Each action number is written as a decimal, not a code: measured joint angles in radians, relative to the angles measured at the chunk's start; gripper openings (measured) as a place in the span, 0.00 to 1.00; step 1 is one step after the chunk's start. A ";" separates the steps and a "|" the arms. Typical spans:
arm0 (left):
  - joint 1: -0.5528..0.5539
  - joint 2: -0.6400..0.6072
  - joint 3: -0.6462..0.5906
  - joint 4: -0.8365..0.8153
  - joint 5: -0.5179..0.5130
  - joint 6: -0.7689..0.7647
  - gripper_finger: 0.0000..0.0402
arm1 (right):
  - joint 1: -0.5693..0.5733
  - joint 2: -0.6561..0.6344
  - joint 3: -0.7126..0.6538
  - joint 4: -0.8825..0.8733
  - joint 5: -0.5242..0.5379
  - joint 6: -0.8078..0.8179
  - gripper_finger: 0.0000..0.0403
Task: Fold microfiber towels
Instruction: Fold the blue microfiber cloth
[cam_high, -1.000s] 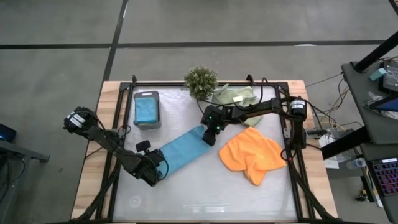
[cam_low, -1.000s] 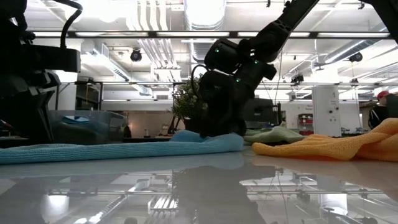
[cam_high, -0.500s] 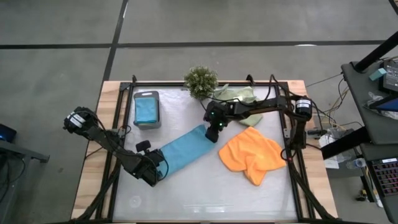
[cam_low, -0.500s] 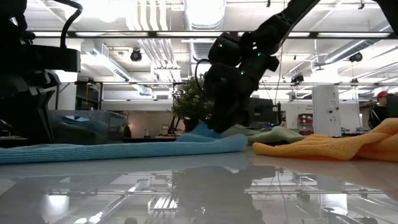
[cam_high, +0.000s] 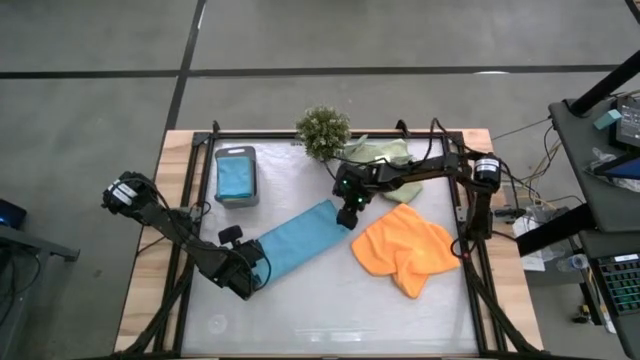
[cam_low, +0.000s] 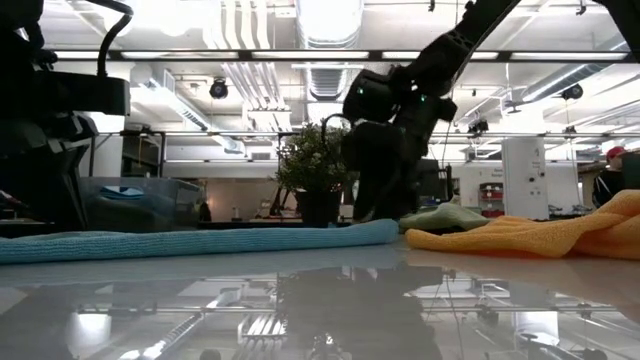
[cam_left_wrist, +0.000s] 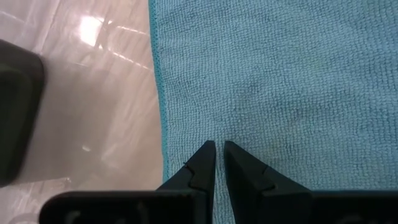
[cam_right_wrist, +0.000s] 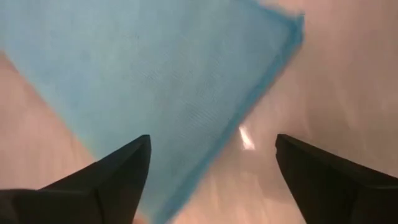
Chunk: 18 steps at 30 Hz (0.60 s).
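Tabletop (cam_high: 330, 300) bears a folded teal towel (cam_high: 297, 240): left gripper (cam_high: 252, 275) is shut above its near end, right gripper (cam_high: 352, 212) gapes empty above its far corner.

A teal-blue towel (cam_high: 296, 240), folded into a long strip, lies flat and slanted; its near end sits under the shut left gripper (cam_high: 248, 275), its far end just below the wide-open right gripper (cam_high: 350, 212). A rumpled orange towel (cam_high: 405, 248) lies beside the right gripper, sage-green towels (cam_high: 378, 155) bunched behind it. Another teal towel (cam_high: 236, 175) lies folded well apart from both.
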 joint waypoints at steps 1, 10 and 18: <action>0.000 0.000 0.000 0.001 -0.001 0.000 0.05 | 0.000 0.004 -0.005 0.030 0.002 0.013 0.84; 0.000 0.000 0.000 0.008 -0.016 -0.002 0.05 | 0.014 0.062 -0.021 0.222 -0.180 0.060 0.85; 0.000 0.000 0.000 0.009 -0.016 -0.002 0.05 | 0.028 0.069 -0.024 0.266 -0.180 0.090 0.74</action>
